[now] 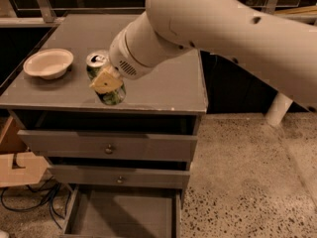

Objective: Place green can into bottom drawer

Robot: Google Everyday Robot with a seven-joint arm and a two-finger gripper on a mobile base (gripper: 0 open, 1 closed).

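The green can is tilted, its silver top facing up and to the left. My gripper is shut on it, with one cream finger lying across its side, and holds it just above the front edge of the grey cabinet top. The thick white arm reaches in from the upper right. The bottom drawer stands pulled open at the foot of the cabinet, below and slightly right of the can. Its flat grey floor is bare.
A cream bowl sits on the left of the cabinet top. The two upper drawers with small round knobs are shut. A cardboard box and blue cables lie at the left of the cabinet. Speckled floor lies to the right.
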